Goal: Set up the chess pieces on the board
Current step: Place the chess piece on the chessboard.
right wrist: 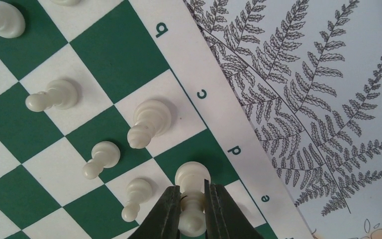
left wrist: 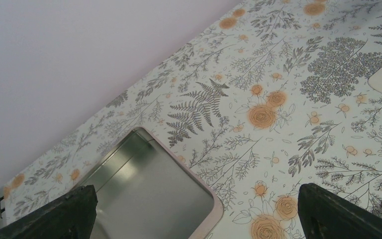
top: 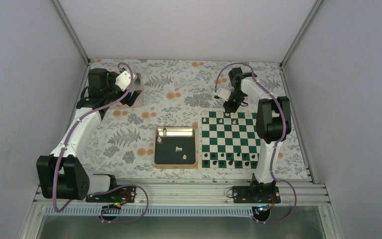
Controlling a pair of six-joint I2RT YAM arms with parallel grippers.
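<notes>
Chess pieces (right wrist: 149, 122) in white stand along the far edge of the board (right wrist: 114, 47), which lies on the right half of the table. In the right wrist view you can count six whole ones, plus a sliver of a seventh cut off at the top edge. Four of them are small pawns, one is a taller ribbed piece, and one more is the held piece (right wrist: 192, 177). The right gripper (right wrist: 193, 209) has its two fingers clenched on the held piece's stem, over the green square beside the border letter "d". You cannot tell whether its base touches the square. Along that white border you can read four letters: b, c, d and e. From above, black pieces (top: 229, 162) line the board's near row, too small for you to count. Just left of the board sits a gold-rimmed tray (top: 175, 164) with four white pieces lying loose inside. Well apart, at the far left, your left gripper (left wrist: 195, 209) hovers with its fingers spread wide and grasping nothing, above a metal tray (left wrist: 149, 189) with a pale rim. A floral tablecloth (top: 179, 94) lies under everything
</notes>
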